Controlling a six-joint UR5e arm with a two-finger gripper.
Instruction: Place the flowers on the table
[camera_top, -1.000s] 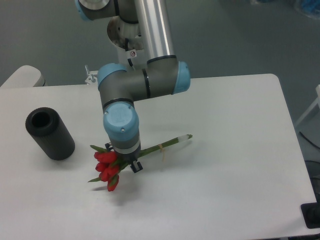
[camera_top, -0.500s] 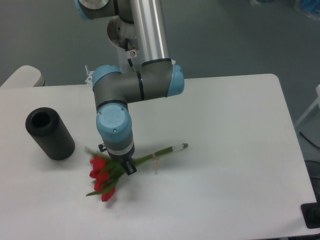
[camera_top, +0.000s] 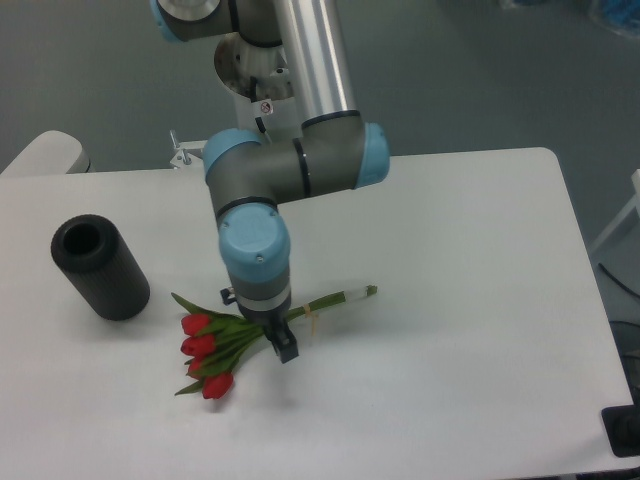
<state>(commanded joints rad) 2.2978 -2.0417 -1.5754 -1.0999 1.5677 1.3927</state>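
The flowers (camera_top: 215, 352) are lying flat on the table (camera_top: 470, 300) under our gripper (camera_top: 279, 343), which we are holding low over the mid-stems, with its jaws apart. We are judging the placement nearly done, with only retreat left. The bunch is running diagonally, red heads pointing lower left near the black cylinder (camera_top: 100, 267), whitish stem ends upper right.

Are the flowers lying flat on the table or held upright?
Lying flat: the flowers stretch sideways along the table, red heads left, stem ends right.
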